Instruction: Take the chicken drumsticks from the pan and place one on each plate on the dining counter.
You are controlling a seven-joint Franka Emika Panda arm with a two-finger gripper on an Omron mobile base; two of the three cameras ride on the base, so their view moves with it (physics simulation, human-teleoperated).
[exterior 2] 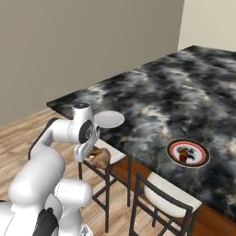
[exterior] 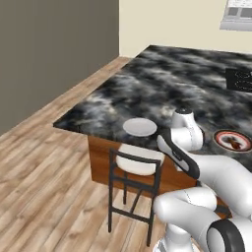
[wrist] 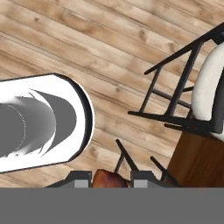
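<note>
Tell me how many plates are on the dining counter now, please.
2. A plain white plate lies near the edge of the dining counter, by the gripper. A red-rimmed plate lies further along the same edge and carries a drumstick.

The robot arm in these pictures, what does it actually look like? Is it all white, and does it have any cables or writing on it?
The arm is made of smooth, rounded, glossy white segments, fat like tubes, joined by dark grey to black bands and a dark round cap at a joint. No loose cables or writing are visible. Its claw ends in two small dark grey finger tips.
</note>
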